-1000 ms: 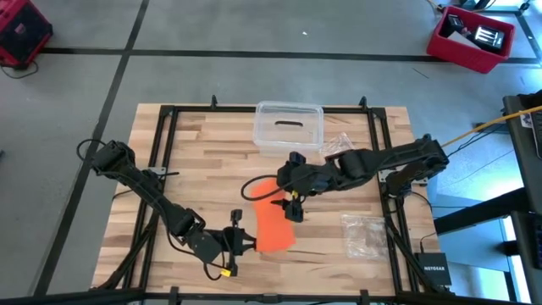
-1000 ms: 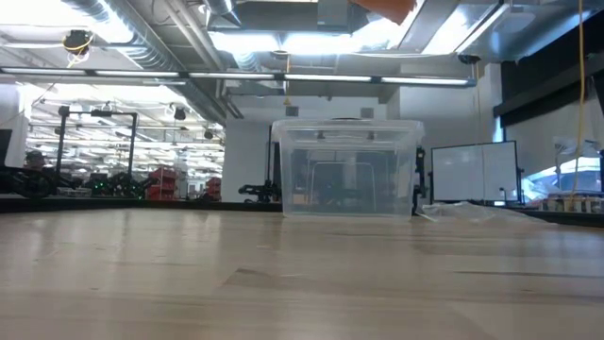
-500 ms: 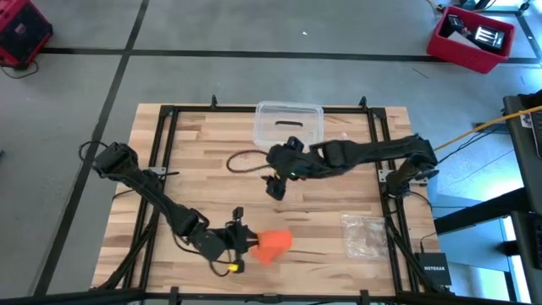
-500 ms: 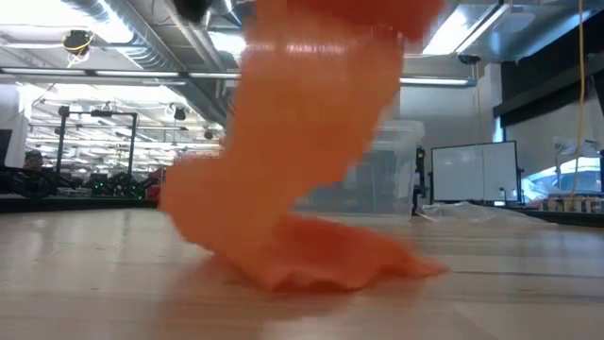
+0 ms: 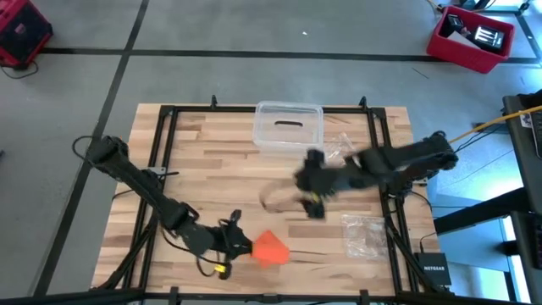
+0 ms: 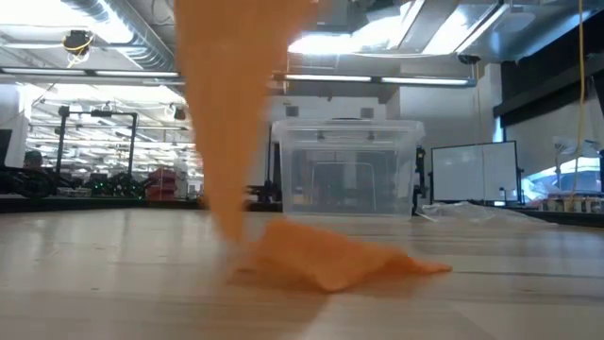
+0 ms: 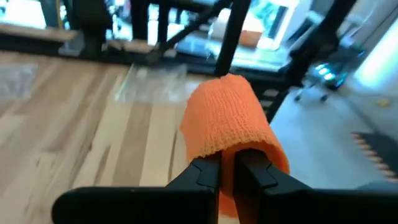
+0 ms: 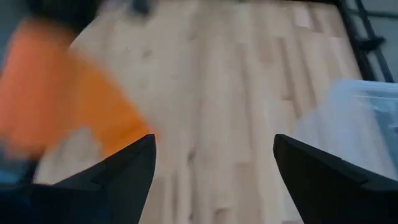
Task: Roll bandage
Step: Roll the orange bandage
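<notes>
Clearly soft and light, the bright orange woven fabric bandage droops at lower centre of the high view on the pale wood-plank tabletop, pinched by the left hand; take its free end. Right of centre, the right hand hangs spread.

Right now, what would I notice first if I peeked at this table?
The bright orange bandage near the table's front edge: the left hand is shut on one end, so part hangs up and the rest lies on the wood. Next, the right hand, wide open over the middle, with a clear plastic box at the back.
</notes>
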Robot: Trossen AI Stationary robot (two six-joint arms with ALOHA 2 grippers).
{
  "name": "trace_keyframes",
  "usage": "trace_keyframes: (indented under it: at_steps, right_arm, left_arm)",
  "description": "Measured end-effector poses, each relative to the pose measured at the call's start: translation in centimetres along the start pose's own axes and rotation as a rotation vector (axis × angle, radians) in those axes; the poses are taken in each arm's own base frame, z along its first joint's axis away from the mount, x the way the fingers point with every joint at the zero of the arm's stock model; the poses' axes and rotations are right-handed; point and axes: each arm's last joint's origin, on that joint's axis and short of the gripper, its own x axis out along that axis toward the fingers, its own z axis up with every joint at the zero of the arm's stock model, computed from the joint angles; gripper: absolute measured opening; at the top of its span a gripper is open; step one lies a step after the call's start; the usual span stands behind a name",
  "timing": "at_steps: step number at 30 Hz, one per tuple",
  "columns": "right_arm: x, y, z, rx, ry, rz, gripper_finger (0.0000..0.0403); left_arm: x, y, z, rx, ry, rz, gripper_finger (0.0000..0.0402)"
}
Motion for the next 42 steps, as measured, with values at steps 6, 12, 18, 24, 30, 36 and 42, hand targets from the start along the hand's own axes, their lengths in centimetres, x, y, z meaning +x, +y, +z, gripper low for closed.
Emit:
trace_keyframes:
  at_steps: [6, 12, 18, 24, 30, 36, 42]
  right_arm:
    - [-0.6, 4.6, -5.1, -0.033, -0.071, -0.056, 0.0326]
    - [1.8, 8.4, -8.9, 0.110, -0.405, 0.040, 0.0326]
    - [6.5, 9.0, -10.5, 0.266, -0.599, 0.091, 0.0326]
    - [8.9, 8.2, -9.2, 0.199, -0.706, 0.004, 0.0293]
    - [9.2, 6.5, -7.7, 0.057, -0.791, -0.083, 0.0256]
    - [9.3, 5.2, -6.6, -0.047, -0.859, -0.069, 0.0233]
    - [9.1, 3.8, -5.2, -0.198, -0.873, -0.183, 0.0116]
  left_arm:
    - [-3.8, 1.1, 4.3, -0.050, -0.112, -0.045, 0.0015]
    - [-4.7, 2.0, 5.8, -0.043, -0.193, -0.010, 0.0015]
    - [-4.7, 2.2, 6.7, -0.004, -0.269, -0.008, 0.0015]
    - [-4.6, 2.3, 6.8, 0.013, -0.278, -0.003, 0.0015]
    - [-4.6, 2.3, 6.8, 0.018, -0.277, -0.001, 0.0015]
    - [-4.5, 2.6, 6.9, 0.024, -0.282, 0.010, 0.0015]
    - [-4.4, 2.7, 6.7, 0.052, -0.268, 0.019, 0.0015]
